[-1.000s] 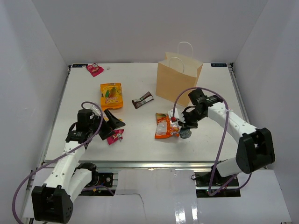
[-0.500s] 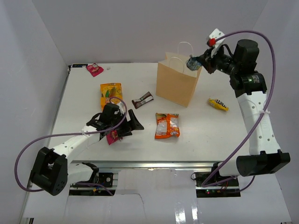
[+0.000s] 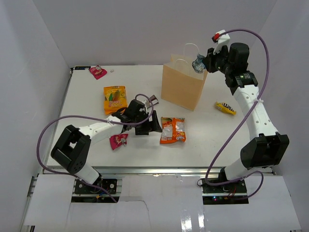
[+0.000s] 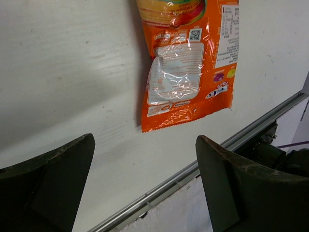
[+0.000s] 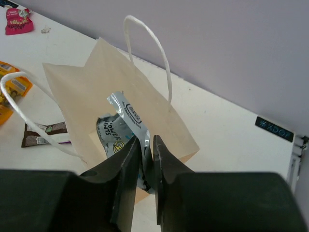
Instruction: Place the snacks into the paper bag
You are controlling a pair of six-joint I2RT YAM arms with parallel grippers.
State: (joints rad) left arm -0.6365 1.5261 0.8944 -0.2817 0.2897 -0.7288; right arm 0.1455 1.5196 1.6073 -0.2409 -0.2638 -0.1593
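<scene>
Dropping a snack into the paper bag is the step in hand, judging by where the right arm is: it is raised high over the far side of the counter, and the right tool is pressed almost together, pinching the lower corner of a crinkly blue-grey packet directly above the bag's open mouth, between its two white loop handles. The bag stands upright towards the back of the counter. The next move likely calls for this tool to part its jaws so the packet falls inside without catching on a handle or the rim. Meanwhile the left arm reaches low across the middle of the counter, and the left tool is spread wide and holds nothing, its jaws pointing at an orange and white packet lying flat just ahead; it looks set to close on that one next. Lying loose on the counter are a large orange pouch, a magenta packet near the front, a second magenta packet in the far left corner, a brown bar beside the bag, and a yellow and white packet on the bag's right
</scene>
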